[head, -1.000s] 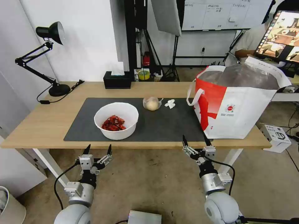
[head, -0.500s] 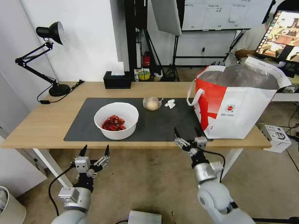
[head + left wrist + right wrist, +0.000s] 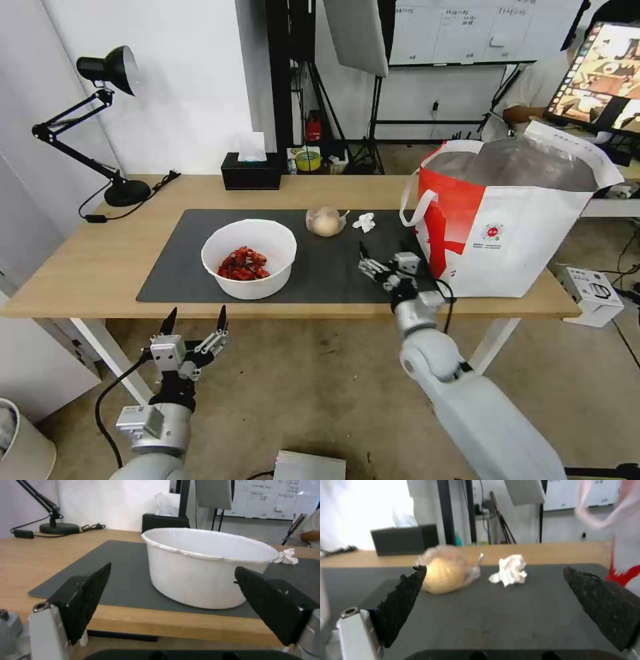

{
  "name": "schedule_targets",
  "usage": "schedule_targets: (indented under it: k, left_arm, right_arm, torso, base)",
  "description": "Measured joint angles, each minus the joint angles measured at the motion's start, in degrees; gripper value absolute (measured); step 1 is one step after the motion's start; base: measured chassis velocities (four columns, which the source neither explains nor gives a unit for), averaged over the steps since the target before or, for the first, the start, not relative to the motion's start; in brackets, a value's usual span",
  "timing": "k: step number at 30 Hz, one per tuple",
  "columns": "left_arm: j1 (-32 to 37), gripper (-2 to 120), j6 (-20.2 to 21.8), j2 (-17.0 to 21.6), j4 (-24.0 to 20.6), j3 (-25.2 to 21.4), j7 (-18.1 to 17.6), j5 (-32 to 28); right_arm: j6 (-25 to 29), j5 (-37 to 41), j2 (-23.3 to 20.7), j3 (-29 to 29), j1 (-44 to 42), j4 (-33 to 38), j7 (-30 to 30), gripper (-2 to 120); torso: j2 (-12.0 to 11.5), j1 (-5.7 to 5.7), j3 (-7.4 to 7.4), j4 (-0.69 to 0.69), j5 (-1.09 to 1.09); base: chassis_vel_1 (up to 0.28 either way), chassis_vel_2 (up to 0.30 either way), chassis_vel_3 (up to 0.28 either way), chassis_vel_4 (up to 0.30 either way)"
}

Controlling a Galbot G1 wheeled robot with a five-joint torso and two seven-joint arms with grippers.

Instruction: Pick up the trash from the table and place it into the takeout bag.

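The right tool (image 3: pixel 382 251), spread wide over the mat (image 3: pixel 333 267), faces the crumpled tissue (image 3: pixel 364 222) just beyond.

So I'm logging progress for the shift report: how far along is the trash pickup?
Nothing looks bagged yet. The white bowl of red shells, bagged beige lump and crumpled tissue lie on the mat. The right gripper, open and empty, hovers over the mat near the takeout bag. The left gripper waits open just in front of the table edge.
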Motion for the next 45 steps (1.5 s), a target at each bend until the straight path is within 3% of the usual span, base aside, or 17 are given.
schedule_targets:
  k: [3,6,12,15,19,30,45]
  left_arm:
    - [-0.1,100,-0.02,0.11,0.07,-0.16,0.02,-0.02]
    - [-0.71,100,-0.03,-0.23,0.63,0.08,0.08,-0.12]
    - [-0.91,100,-0.06,-0.7,0.9,0.45,0.13,-0.04]
    - [-1.0,100,-0.12,-0.57,1.13,0.55,0.19,-0.04]
    - [-0.92,100,-0.25,0.17,1.34,0.25,0.44,-0.12]
    - [-0.53,100,-1.12,-0.35,1.9,0.5,1.14,0.28]
    - [-0.42,100,-1.51,-0.43,2.47,0.78,1.29,0.75]
  right_arm:
    - [-0.39,0.57,0.7,-1.68,2.41,-2.54,1.0,100]
    - [-2.67,3.21,3.08,-5.56,10.6,-8.26,5.28,100]
    - [-5.82,5.18,4.15,-7.82,15.96,-11.36,9.07,100]
    - [-12.56,8.87,5.06,-9.72,20.83,-14.5,14.88,100]
    - [-17.62,11.43,5.99,-10.31,23.96,-17.4,19.08,100]
    - [-21.33,17.9,8.46,-11.65,30.52,-25.51,20.21,100]
    - [-21.78,17.85,11.75,-11.66,32.5,-32.63,18.36,99]
  torso:
    - [0.0,0.0,0.0,0.0,0.0]
    - [0.0,0.0,0.0,0.01,0.0]
    - [0.0,0.0,0.0,0.01,-0.01]
    - [0.0,0.0,0.0,0.01,0.0]
    - [0.0,0.0,0.0,0.01,0.0]
    - [0.0,0.0,-0.01,0.0,0.0]
    - [0.01,0.0,-0.01,0.01,0.0]
  base:
    - [0.0,0.0,0.0,0.0]
    - [0.0,0.0,0.0,0.0]
    - [0.0,0.0,0.0,0.0]
    - [0.0,0.0,0.0,0.0]
    - [0.0,0.0,0.0,0.0]
    - [0.0,0.0,0.0,0.0]
    - [0.0,0.0,0.0,0.0]
